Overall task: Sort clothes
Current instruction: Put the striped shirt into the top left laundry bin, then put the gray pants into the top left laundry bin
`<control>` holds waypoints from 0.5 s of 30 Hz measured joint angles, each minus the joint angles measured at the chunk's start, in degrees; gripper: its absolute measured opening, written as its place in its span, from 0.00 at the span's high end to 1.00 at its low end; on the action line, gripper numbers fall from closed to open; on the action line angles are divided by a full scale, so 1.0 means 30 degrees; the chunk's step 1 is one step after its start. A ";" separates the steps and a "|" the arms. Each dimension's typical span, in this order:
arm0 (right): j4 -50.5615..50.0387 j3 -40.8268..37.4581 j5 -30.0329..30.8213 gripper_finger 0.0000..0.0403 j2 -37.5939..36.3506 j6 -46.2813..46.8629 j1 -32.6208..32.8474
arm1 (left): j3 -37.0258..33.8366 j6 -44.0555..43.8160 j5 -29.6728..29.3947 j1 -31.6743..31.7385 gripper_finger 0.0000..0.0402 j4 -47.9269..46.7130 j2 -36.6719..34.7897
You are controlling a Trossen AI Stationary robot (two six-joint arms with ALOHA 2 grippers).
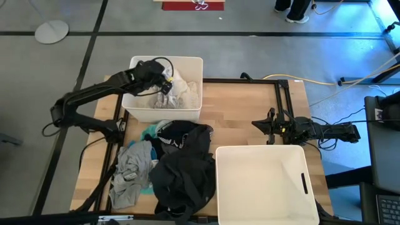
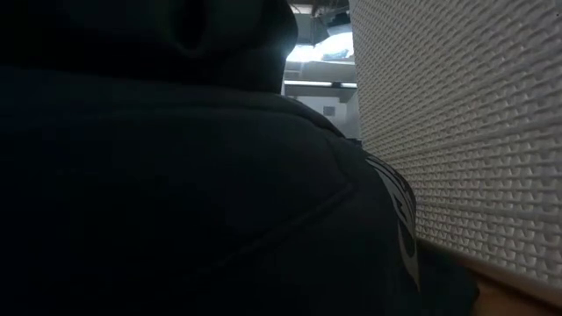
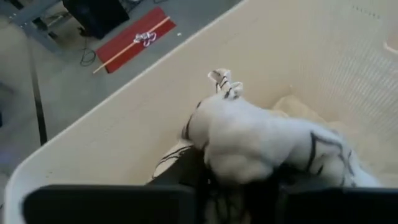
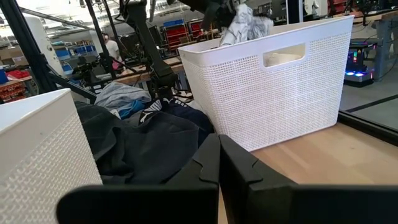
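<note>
Over the far bin (image 1: 187,62), the left gripper (image 1: 166,86) hung with a white garment (image 3: 261,140) bunched right at its fingers; whether they gripped it or had let go could not be told. It drooped into the bin, long axis roughly downward. The pile (image 1: 169,169) lay near-left on the bench (image 1: 244,106), closer to the left arm. The right gripper (image 1: 270,125) waited, fingers clenched, beside the near bin (image 1: 262,181).

Closed fingers (image 4: 219,163) face dark clothes (image 4: 146,146) beside a white bin (image 4: 273,81).
</note>
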 joint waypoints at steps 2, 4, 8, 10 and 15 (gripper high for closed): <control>-0.0007 0.0000 0.0000 0.99 -0.0004 0.0000 0.0003 | -0.0006 -0.0198 0.0008 0.0000 0.71 -0.0088 0.0181; -0.0004 0.0000 -0.0003 0.99 -0.0004 0.0000 0.0000 | -0.0006 -0.0710 0.0013 -0.0007 0.64 -0.0393 0.0241; -0.0007 0.0000 -0.0150 0.99 0.0000 0.0000 0.0006 | -0.0006 -0.1074 0.0201 0.0000 0.53 -0.1401 0.0226; -0.0007 0.0000 -0.0207 0.99 0.0000 0.0000 0.0006 | -0.0006 -0.1105 0.0210 -0.0102 0.50 -0.1892 0.0041; -0.0007 -0.0002 -0.0265 0.99 -0.0007 0.0000 0.0006 | 0.0009 -0.1344 0.0246 -0.1316 0.48 -0.2827 -0.1140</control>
